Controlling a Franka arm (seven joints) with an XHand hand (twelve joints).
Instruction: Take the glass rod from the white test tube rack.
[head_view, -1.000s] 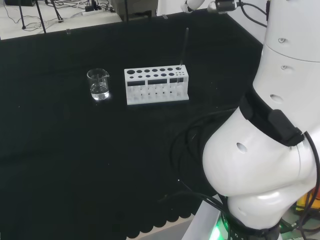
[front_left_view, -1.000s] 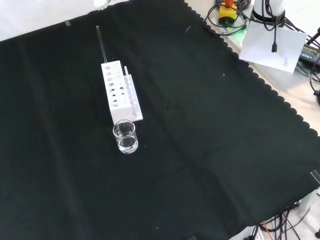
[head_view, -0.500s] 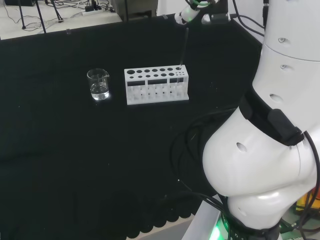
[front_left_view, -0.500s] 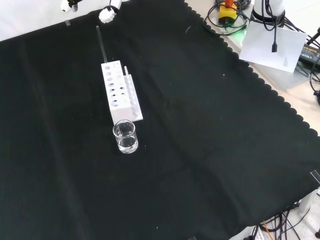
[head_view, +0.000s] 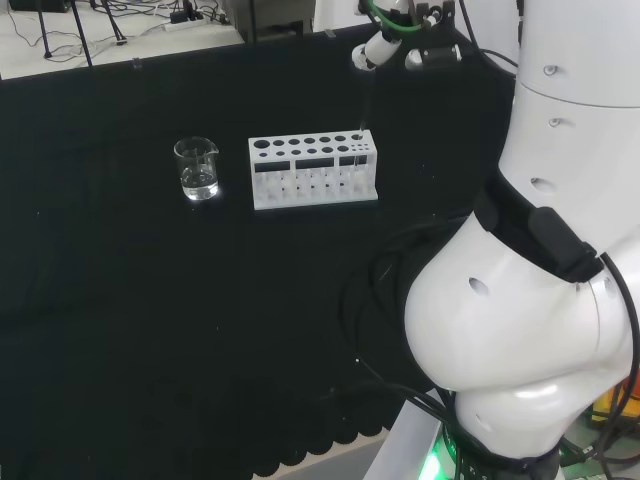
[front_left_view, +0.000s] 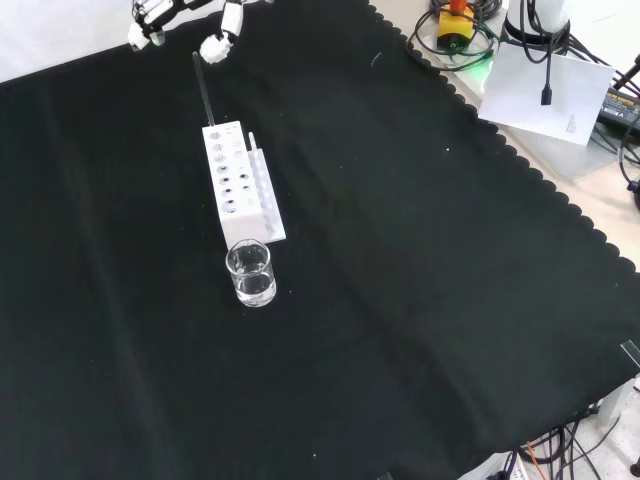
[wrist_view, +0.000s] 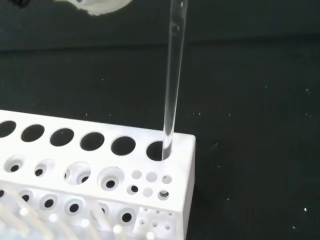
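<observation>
A clear glass rod (head_view: 368, 98) stands upright in the end hole of the white test tube rack (head_view: 313, 170), at the rack's right end in the head view. The front view has the rod (front_left_view: 203, 88) rising from the far end of the rack (front_left_view: 240, 186). The hand (front_left_view: 222, 28) hangs at the top edge there, its fingertips apart on either side of the rod's top and not touching it. In the head view the hand (head_view: 372, 50) sits just above the rod. Up close, the wrist view has the rod (wrist_view: 172, 80) in the corner hole of the rack (wrist_view: 95, 172).
A small glass beaker (head_view: 197, 168) with a little clear liquid stands left of the rack in the head view, and nearer than the rack in the front view, beaker (front_left_view: 250, 273). Black cloth covers the bench. The arm's white links fill the head view's right.
The hand has come down into both views from the top edge and now flanks the rod's top. Rod, rack and beaker have not moved.
</observation>
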